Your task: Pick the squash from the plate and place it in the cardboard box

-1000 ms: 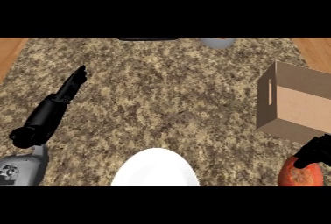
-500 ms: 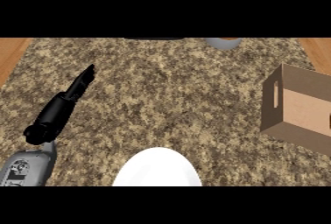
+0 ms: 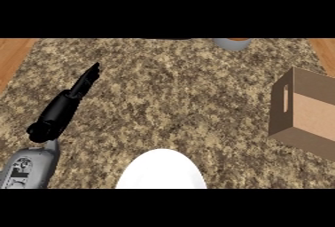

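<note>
The white plate (image 3: 161,170) lies at the lower middle of the head view with nothing on it. The cardboard box (image 3: 307,113) stands at the right edge, its handle slot facing left. My left hand (image 3: 71,99) rests at the left over the speckled counter, fingers straight and pointing up toward the far side. The squash shows nowhere in this view, and my right hand is out of the picture.
A grey round container (image 3: 232,43) sits at the far edge, upper right. Wooden strips (image 3: 13,53) border the counter at the far left and far right. The speckled counter top (image 3: 183,97) spreads between plate and box.
My right hand, holding a reddish object at the lower right a second ago, has left the view. The view has shifted slightly, with the box now nearer the right edge.
</note>
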You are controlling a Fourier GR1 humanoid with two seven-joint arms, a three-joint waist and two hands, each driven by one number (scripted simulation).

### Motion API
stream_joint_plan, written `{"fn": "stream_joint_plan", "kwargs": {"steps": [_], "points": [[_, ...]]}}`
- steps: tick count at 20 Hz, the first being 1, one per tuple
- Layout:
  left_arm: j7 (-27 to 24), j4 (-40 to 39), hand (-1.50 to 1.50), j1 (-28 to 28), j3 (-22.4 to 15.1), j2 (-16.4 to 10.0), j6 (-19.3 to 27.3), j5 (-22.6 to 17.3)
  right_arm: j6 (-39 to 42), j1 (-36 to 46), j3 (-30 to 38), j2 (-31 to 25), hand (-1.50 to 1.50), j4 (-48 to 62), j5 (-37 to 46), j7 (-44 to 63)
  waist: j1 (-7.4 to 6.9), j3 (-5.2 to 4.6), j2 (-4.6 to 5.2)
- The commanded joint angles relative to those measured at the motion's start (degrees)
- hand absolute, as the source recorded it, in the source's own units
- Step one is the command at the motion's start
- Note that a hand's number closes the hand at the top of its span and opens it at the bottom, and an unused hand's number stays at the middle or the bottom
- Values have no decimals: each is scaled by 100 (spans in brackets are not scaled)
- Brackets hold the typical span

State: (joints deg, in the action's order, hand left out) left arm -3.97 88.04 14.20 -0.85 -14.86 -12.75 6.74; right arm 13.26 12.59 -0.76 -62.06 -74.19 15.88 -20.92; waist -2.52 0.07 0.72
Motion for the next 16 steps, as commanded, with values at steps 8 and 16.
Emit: {"fn": "stream_joint_plan", "kwargs": {"steps": [8,16], "points": [[100,-295,0,335,177,-50,-88,-11,962,1365,-984,41,-150,2508,1341,-2089,53,2,-7],[39,-57,0,54,101,71,28,31,1895,1773,280,959,-150,3292,-815,-2892,128,18,-47]]}}
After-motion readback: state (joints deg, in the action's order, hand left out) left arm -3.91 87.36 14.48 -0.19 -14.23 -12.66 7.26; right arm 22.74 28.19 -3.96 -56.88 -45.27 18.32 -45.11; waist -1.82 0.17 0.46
